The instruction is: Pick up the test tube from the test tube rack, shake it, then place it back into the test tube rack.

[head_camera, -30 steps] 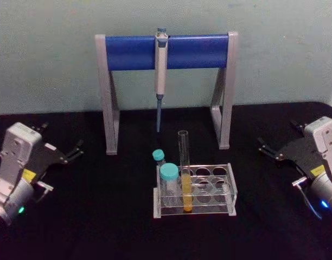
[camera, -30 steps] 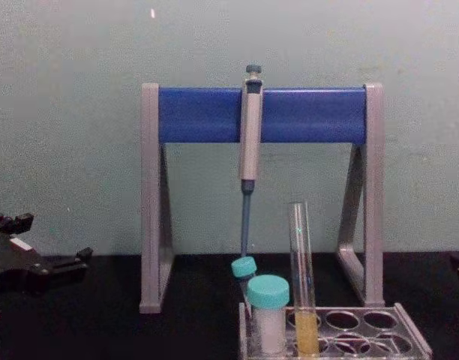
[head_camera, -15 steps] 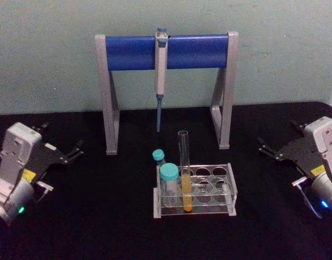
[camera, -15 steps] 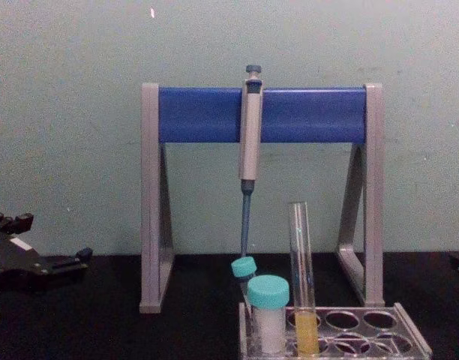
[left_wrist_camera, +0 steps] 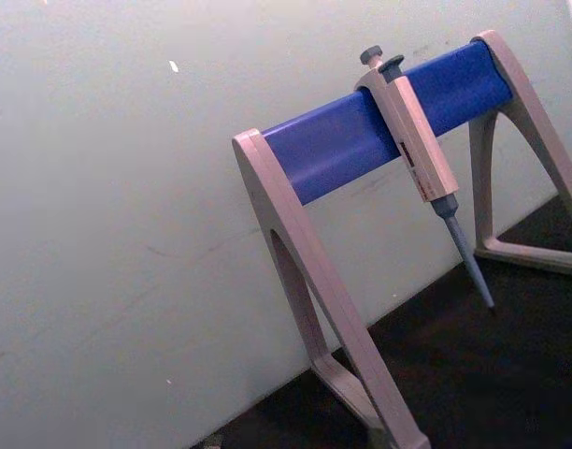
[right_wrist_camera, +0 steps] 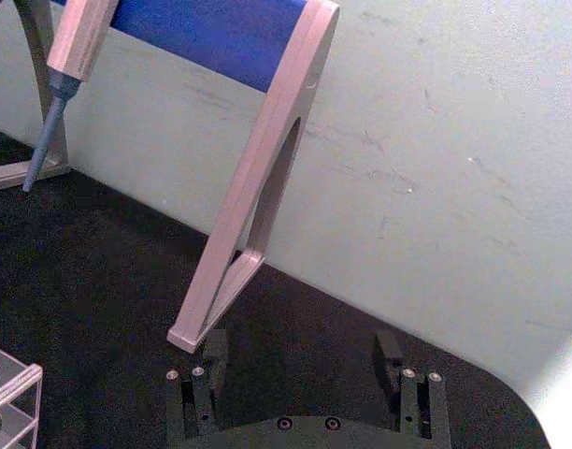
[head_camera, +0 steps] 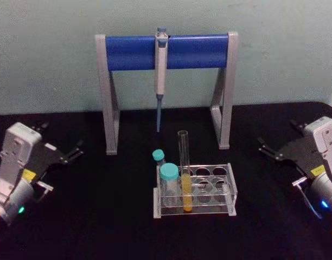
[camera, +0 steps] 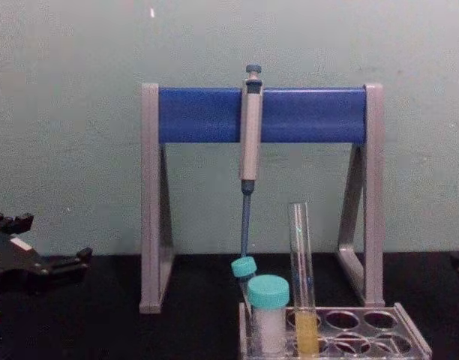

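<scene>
Holding yellow-orange liquid, the test tube (head_camera: 183, 169) stands upright.

The head view looks forward and steeply down on the black table (head_camera: 112, 227) from some way back. It takes in the pipette stand (head_camera: 166, 51) at 12 o'clock, the test tube rack (head_camera: 212, 201) just below centre, the left gripper (head_camera: 76, 150) at 9 o'clock and the right gripper (head_camera: 263, 147) at 3 o'clock. The chest view sits lower and nearer, facing level toward the wall (camera: 64, 112). It shares the stand and crops the rack at 5 o'clock. The left wrist view looks obliquely up at the stand and its hanging pipette (left_wrist_camera: 412, 140) from close by. The right wrist view faces the stand's right-hand leg past its own fingers (right_wrist_camera: 389, 351) and shares a corner of the rack.
</scene>
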